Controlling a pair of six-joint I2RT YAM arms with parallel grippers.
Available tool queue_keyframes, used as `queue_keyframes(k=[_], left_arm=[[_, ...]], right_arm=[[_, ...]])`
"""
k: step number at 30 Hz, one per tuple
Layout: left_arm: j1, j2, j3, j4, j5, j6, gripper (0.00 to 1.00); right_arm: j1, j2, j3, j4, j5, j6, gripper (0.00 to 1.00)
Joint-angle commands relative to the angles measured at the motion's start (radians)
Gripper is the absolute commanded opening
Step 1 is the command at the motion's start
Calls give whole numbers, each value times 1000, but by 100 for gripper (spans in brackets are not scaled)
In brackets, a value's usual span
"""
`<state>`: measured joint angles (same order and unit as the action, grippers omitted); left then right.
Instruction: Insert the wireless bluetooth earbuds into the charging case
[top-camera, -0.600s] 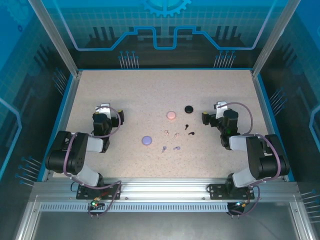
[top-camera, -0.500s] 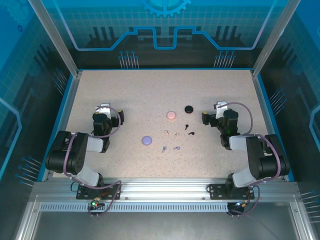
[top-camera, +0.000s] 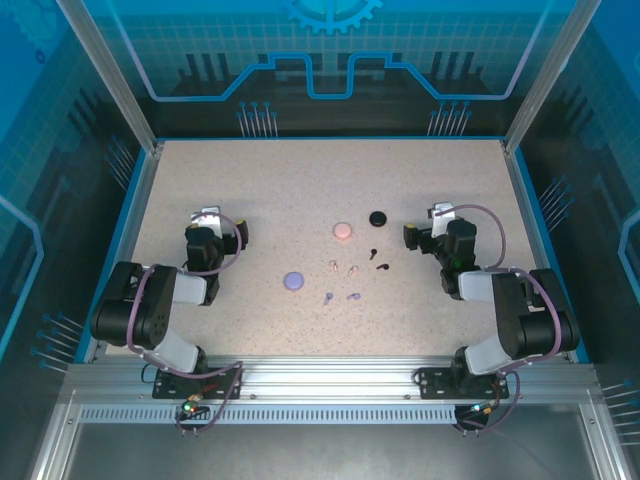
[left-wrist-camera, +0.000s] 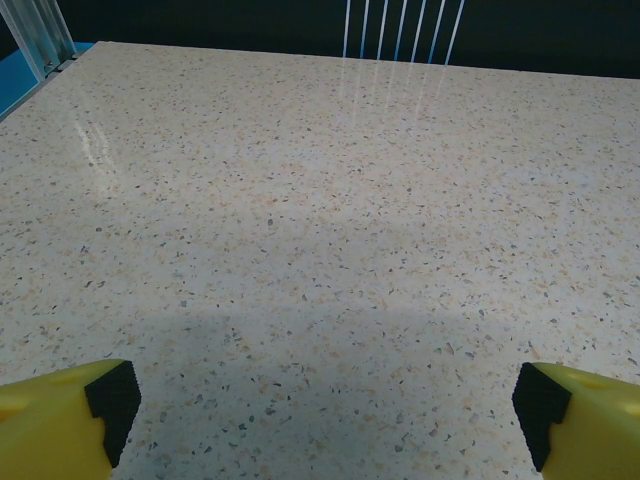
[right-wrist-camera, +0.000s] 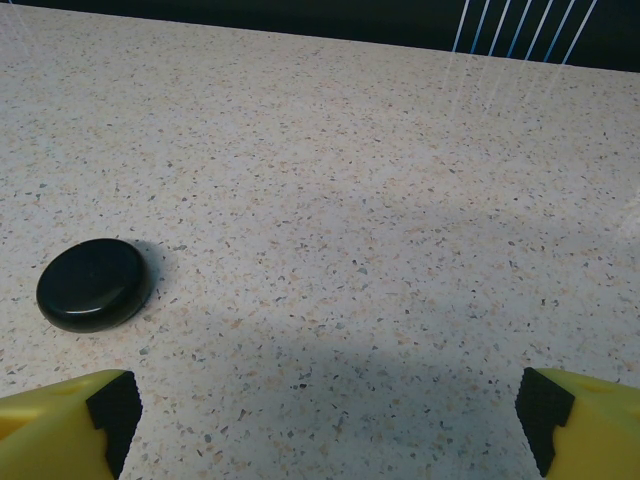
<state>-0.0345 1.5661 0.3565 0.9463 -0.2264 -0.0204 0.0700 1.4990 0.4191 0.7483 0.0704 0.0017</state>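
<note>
No change since the earlier top views: arms and parts hold position. The left gripper (top-camera: 207, 222) and right gripper (top-camera: 438, 222) stand fully released, grasping nothing. The six earbuds (top-camera: 352, 269) lie loose at mid-table, between the grippers and well apart from both. The black case (right-wrist-camera: 93, 284) sits ahead-left of the right gripper, while the pink case (top-camera: 342, 230) and lilac case (top-camera: 293, 281) lie near the buds. All three cases appear closed, though the detail is too small to confirm.

Risk: the buds are tiny and closely spaced, so wide jaws may nudge a neighbour or pinch a stem off-centre and flick it away. A closed lid would block insertion.
</note>
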Motion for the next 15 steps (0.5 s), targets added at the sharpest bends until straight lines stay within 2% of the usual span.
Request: queue_keyframes(k=[1, 7, 9, 12, 15], left_arm=[[2, -11, 15, -2, 19, 10, 99], [2, -12, 6, 12, -5, 1, 99], [2, -21, -25, 67, -22, -4, 99], [2, -100, -65, 77, -11, 0, 99], [2, -215, -67, -18, -10, -1, 99]], right_arm=[[-9, 4, 17, -4, -6, -10, 100], [-9, 5, 17, -4, -6, -9, 100], [-11, 4, 18, -4, -7, -8, 100], [-11, 1, 19, -3, -9, -7, 100], [-19, -55, 82, -159, -24, -1, 100]])
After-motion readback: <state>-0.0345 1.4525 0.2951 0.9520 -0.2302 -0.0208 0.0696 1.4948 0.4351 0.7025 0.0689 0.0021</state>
